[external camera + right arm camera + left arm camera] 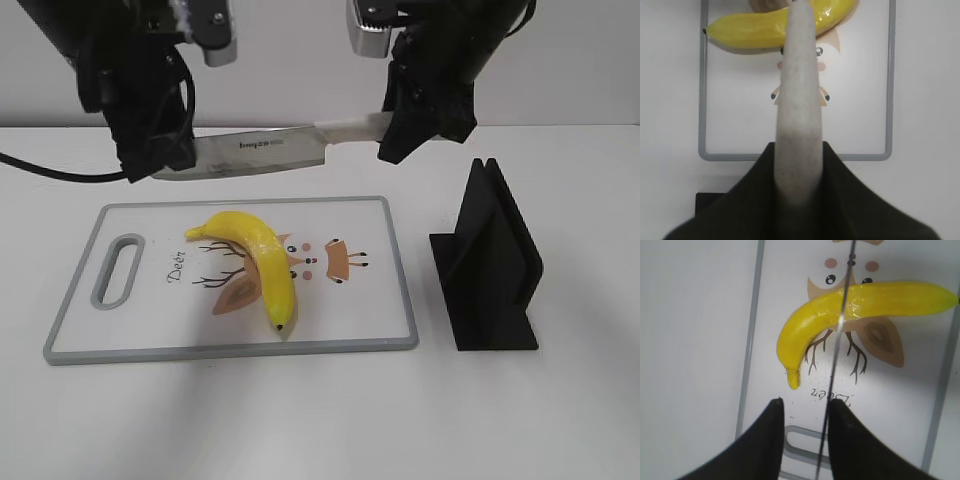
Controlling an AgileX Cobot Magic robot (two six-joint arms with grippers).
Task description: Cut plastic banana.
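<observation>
A yellow plastic banana [255, 260] lies whole on a white cutting board [380, 300] with a grey rim. A knife [260, 150] hangs level above the board's far edge. My right gripper [395, 140] is shut on its white handle [799, 100], with the banana [755, 30] and board [850, 115] below. My left gripper [165, 165] is at the blade's tip end. In the left wrist view its jaws [805, 405] are apart, and the edge-on blade [837, 340] runs between them close to the right finger, above the banana [840, 310] and board [775, 340].
A black knife stand [490, 265] sits on the white table to the right of the board; a corner of it shows in the right wrist view [705, 200]. A black cable [50, 172] trails at the left edge.
</observation>
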